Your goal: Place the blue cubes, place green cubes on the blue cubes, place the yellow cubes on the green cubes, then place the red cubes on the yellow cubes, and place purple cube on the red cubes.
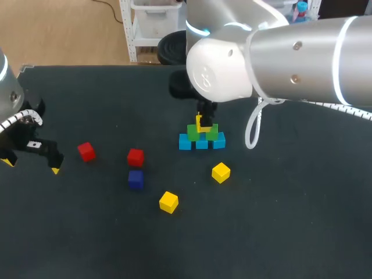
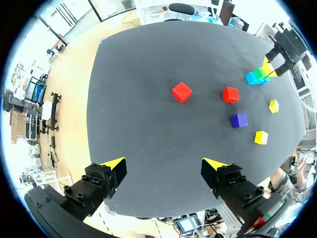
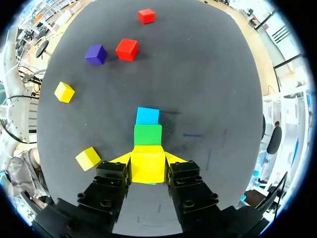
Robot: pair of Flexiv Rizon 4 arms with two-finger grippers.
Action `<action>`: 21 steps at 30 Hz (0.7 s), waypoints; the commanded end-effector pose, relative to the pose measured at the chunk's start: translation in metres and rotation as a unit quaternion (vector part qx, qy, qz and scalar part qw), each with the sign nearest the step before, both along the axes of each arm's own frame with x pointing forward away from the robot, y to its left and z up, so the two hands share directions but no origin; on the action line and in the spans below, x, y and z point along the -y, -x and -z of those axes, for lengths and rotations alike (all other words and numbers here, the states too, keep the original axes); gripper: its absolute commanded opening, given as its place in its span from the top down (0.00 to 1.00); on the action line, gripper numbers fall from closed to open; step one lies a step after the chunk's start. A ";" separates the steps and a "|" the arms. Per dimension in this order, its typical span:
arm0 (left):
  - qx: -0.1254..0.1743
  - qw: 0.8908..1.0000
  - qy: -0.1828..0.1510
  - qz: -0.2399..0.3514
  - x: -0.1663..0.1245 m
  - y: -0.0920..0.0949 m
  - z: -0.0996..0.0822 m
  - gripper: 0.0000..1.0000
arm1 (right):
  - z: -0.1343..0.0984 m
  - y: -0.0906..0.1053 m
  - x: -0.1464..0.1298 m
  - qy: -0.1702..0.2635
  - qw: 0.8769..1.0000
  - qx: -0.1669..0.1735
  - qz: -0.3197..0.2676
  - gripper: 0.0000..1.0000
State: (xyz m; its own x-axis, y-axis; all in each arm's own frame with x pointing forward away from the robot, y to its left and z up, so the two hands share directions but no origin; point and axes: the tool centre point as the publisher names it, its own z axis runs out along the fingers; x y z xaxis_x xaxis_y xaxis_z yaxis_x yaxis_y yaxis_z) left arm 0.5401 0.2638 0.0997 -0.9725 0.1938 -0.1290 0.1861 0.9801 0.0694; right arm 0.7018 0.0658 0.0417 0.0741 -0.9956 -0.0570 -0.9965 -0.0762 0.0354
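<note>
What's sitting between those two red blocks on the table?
Nothing: in the head view the table is bare between the left red cube and the right red cube; the left wrist view agrees.

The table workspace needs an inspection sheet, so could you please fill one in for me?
Surface: dark matte table.
Job's things: three blue cubes in a row, with two green cubes on them. Loose on the table are two yellow cubes, two red cubes and a purple cube.
Clutter: nothing seen.
Grippers: right gripper has its fingers shut on a third yellow cube, right over the green cubes. Left gripper is open, holding nothing, near the table's left edge.
Cables: white cable loop hangs from the right arm; coiled white cable on the left arm.
Surroundings: nothing seen reaching over the table.
</note>
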 end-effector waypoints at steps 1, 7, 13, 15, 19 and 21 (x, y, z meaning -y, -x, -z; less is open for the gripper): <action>0.000 1.000 0.002 0.001 -0.001 0.000 0.000 0.00 | 0.004 -0.001 -0.001 0.001 1.000 -0.004 0.000 0.85; 0.000 1.000 0.002 0.001 -0.001 0.000 0.000 0.00 | 0.003 0.000 -0.005 -0.001 1.000 -0.004 -0.004 0.40; 0.000 1.000 0.002 0.001 -0.001 0.000 0.000 0.00 | 0.002 0.000 -0.004 -0.001 1.000 -0.002 -0.004 0.00; 0.000 1.000 0.002 0.001 -0.001 0.000 0.000 0.00 | 0.001 0.001 -0.003 -0.002 1.000 -0.001 -0.003 0.00; 0.000 1.000 0.002 0.001 -0.001 0.000 0.000 0.00 | -0.006 0.001 0.000 -0.005 1.000 0.012 -0.002 0.00; 0.000 1.000 0.002 0.001 -0.001 0.000 0.000 0.00 | -0.013 0.002 0.005 -0.005 1.000 0.021 -0.001 0.00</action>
State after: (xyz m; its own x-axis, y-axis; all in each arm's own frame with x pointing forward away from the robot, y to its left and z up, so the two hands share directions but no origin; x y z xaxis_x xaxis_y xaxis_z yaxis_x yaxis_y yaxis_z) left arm 0.5401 0.2638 0.0997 -0.9725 0.1937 -0.1291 0.1860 0.9801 0.0694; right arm 0.7083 0.0687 0.0478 0.0788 -0.9953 -0.0561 -0.9967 -0.0797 0.0144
